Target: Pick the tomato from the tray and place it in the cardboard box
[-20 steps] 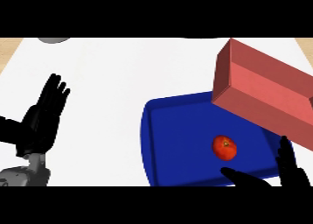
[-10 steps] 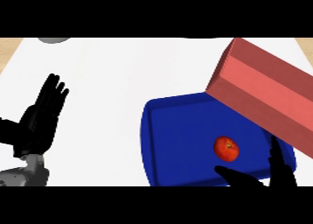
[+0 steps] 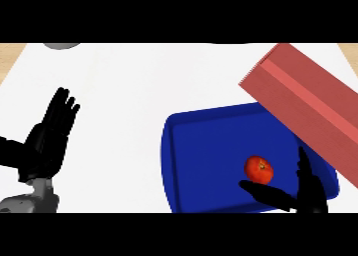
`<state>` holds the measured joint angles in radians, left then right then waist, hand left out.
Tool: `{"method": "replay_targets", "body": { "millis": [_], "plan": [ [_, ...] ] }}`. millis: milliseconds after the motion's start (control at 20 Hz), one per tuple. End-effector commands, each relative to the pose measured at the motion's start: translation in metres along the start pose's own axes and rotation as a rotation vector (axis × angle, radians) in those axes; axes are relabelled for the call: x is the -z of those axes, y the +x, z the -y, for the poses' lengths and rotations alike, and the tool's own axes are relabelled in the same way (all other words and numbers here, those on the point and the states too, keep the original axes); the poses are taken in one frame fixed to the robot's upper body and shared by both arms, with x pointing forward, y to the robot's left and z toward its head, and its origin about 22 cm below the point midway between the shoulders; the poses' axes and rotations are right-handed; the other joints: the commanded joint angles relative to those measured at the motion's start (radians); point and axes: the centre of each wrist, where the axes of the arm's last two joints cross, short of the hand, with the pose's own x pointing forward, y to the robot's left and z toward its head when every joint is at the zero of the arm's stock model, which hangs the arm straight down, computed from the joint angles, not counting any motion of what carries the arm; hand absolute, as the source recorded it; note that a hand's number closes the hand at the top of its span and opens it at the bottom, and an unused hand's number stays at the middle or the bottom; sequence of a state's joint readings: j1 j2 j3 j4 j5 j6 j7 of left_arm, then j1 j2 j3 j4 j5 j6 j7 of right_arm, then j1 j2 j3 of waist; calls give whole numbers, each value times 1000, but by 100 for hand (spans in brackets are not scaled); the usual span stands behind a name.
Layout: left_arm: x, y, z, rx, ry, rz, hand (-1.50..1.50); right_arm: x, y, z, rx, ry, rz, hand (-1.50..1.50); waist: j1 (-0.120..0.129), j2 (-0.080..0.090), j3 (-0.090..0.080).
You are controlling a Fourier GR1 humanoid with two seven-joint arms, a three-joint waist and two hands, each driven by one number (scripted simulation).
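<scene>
On the blue tray (image 3: 204, 165), toward its right side, lies the tomato (image 3: 260, 169); the right hand (image 3: 300, 192) sits over the tray's lower right corner with fingers straight and thumb spread wide, holding nothing; the tomato lies just above the thumb and left of the raised fingers, within the open gap, contact not discernible; the reddish cardboard box (image 3: 311, 107) overlaps the tray's upper right edge; the left hand (image 3: 49, 137) rests open at the view's left, fingers up, well apart from the tray.
</scene>
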<state>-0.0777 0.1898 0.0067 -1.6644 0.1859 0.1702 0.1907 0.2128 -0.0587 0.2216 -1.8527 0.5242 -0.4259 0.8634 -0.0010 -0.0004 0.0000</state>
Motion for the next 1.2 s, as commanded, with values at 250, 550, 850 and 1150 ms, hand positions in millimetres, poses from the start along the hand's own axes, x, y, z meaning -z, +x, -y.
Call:
{"method": "replay_targets", "body": {
  "millis": [250,550,850,1150],
  "plan": [
    [4,3,2,-8,-4,-2,0,16,-17,-8,0,11,-27,-150,0,0,0],
    [17,4,12,-9,-19,6,0,21,-20,-12,-9,27,-29,-150,-1,0,0],
    [-2,8,0,2,16,35,0,10,-5,-36,-34,-7,-12,-150,1,0,0],
    [1,-3,13,1,-22,6,0,-3,3,-37,-148,-30,99,150,-1,0,0]
  ]
}}
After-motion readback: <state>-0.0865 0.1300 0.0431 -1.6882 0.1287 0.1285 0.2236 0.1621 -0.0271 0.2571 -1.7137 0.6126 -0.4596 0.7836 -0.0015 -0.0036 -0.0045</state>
